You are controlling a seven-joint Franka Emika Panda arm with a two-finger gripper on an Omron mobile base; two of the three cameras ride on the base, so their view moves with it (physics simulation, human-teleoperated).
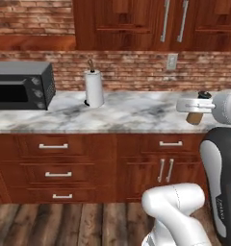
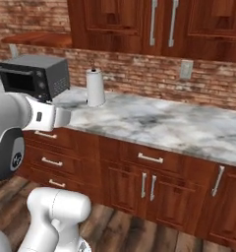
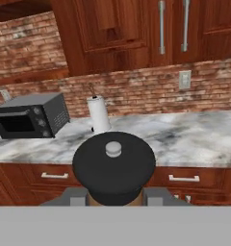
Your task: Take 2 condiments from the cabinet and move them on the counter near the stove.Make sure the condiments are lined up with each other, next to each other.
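- One brown shaker (image 3: 113,166) sits clamped between the fingers (image 3: 113,197), held above the marble table (image 1: 127,113); fingers closed on its sides
- Judged rigid, light, smooth-walled; grip mid-body, below the dark top

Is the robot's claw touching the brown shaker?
Touching. In the hand view the claw is closed on the brown shaker, one finger pressed against each side, with no gap.

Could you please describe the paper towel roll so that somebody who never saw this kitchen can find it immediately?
On the white-grey veined marble counter, look right of the black microwave oven. The white paper towel roll stands upright before the brick wall; it is the only white cylinder there, with a thin dark holder rod on top.
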